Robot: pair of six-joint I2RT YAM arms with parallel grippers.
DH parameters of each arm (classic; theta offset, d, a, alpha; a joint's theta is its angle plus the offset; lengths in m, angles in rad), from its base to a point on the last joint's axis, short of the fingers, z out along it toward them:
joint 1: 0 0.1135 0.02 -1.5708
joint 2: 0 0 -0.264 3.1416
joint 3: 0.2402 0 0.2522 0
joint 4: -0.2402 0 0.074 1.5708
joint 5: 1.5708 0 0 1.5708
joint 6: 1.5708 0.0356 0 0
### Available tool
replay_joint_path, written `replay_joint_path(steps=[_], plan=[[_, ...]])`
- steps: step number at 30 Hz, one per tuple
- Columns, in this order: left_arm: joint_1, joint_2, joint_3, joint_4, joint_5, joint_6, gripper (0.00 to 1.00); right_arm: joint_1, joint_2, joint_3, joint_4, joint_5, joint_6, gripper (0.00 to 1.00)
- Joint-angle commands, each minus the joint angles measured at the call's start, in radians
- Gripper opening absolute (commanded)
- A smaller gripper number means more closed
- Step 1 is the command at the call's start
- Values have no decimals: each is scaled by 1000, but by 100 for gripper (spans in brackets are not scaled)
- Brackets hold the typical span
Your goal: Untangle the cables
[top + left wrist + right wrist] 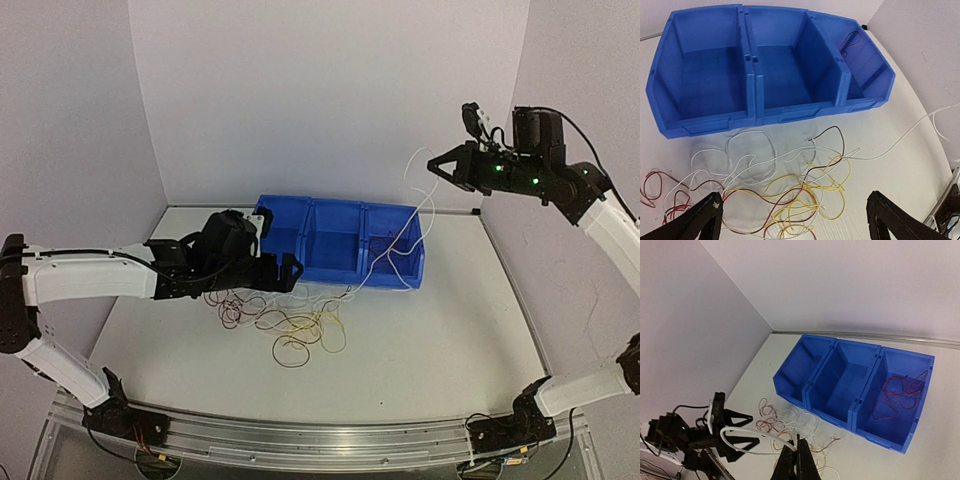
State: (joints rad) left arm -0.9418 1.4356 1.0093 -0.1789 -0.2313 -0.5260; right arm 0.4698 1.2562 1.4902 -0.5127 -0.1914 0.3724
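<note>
**Ana:** Black-fingered left gripper at the bottom of its wrist view, jaws wide apart, holding nothing. Beyond it?

**Ben:** Blue plastic three-compartment bin across the upper frame. Below it lies the tangle of thin white, yellow and dark red cables on the white table. Upper right in the top view, the right gripper is pinched on one white wire.

**Ana:** Handling?

**Ben:** Featherlight, floppy, probably snaggy. I'd take a free end or outer loop.

The left arm stretches out low and nearly level. The left gripper at its end points more sideways than down with its jaws spread wide. The right arm is raised high with its forearm angled up. The right gripper is pinched tight on a white cable that trails away below its tips.
</note>
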Motion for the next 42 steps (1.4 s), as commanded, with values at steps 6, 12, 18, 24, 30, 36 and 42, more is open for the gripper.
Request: replay_joint_path(steps=[6,12,18,24,30,36,42], plan=[[-152,144,-15,289,10,68,91,-2,93,150,65,-63,276,0],[-172,333,77,303,-18,49,86,-2,135,206,78,-40,370,0],[-172,449,134,305,-151,-9,81,-2,149,244,95,-30,448,0],[-171,540,200,304,-201,-31,73,-1,152,248,102,-43,486,0],[-172,550,187,224,-287,-88,19,-2,133,299,58,78,366,0],[-159,458,40,117,-373,-201,0,-1,139,385,-13,673,-35,0],[-129,360,-114,-21,-426,-371,0,-37,231,521,-7,1012,-338,0]])
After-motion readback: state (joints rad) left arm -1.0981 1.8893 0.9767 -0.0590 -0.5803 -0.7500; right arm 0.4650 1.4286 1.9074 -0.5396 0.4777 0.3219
